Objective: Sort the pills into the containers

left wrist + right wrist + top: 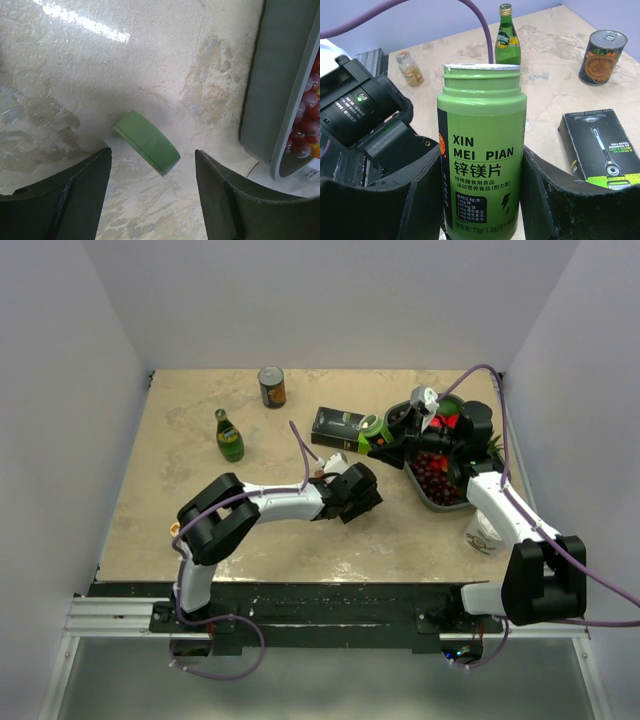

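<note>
Here, green bottle (apparently uncapped), right fingers clamping

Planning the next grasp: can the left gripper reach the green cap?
Likely yes: the cap lies on bare table just ahead of the open left gripper, nothing between them.

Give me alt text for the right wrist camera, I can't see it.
The right claw grips an upright, uncapped green pill bottle labelled XIN MEI PIAN. Behind it stand a small jar, a green glass bottle and a tin can, with a black-and-lime box lying at right and the left arm at left.
</note>
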